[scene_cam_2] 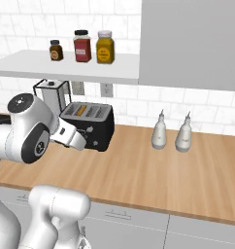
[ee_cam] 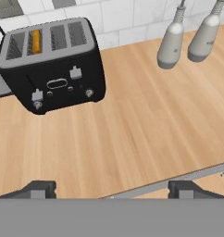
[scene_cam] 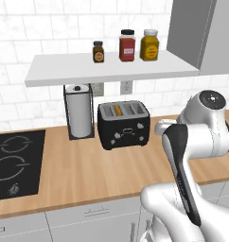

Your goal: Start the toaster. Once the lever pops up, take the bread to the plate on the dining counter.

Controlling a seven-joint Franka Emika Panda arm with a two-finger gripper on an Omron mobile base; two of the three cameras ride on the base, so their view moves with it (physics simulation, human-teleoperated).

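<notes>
Your gripper (ee_cam: 112, 187) stood wide, empty, short of toaster (ee_cam: 53, 65); bread (ee_cam: 36, 40) was down in slot. Likely next: wait for lever to pop up.

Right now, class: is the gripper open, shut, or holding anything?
Gripper: open, holding nothing; its fingertips stand wide apart above the wooden counter.

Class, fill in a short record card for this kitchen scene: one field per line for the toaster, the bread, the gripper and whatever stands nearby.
toaster: black, on the wood counter, by the tiled wall
bread: orange slice sitting in the second slot from the left, seen from the front
gripper: open, holding nothing, back from the toaster
paper towel holder: left of the toaster
shelf: three jars above the toaster
two grey bottles: right of the toaster
</notes>
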